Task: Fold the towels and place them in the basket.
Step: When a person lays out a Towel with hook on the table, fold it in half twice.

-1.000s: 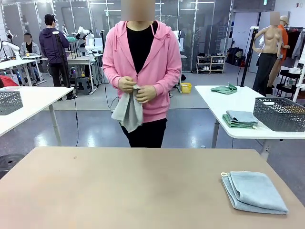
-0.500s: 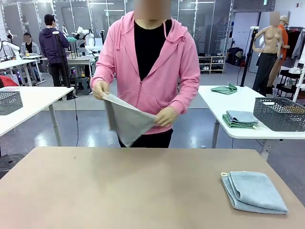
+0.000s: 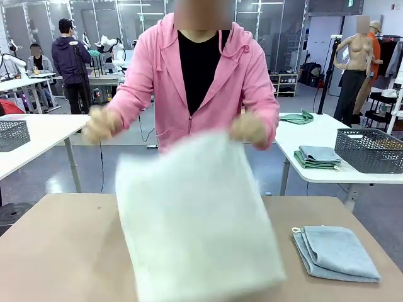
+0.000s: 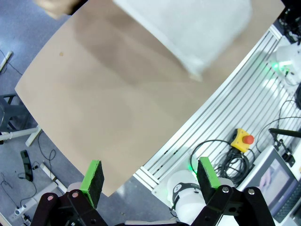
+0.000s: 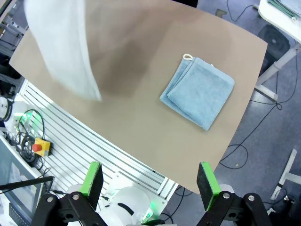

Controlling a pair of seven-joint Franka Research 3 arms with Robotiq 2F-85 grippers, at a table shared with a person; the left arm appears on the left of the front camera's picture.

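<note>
Left jaws and right jaws are both spread as wide as they go, nothing between the green pads on either side, parked above the near edge of the tan desk. Out from there, the light blue terry towel sits folded on the near right of the desk and hasn't budged. The big change is the cream terry towel. A second ago the person had it bunched at waist height; now one hand holds a top corner and it's flapped open over the middle of the desk, all motion blur. My guess is it's about to get laid flat, so folding hasn't started. I don't see a basket on this desk either.
</note>
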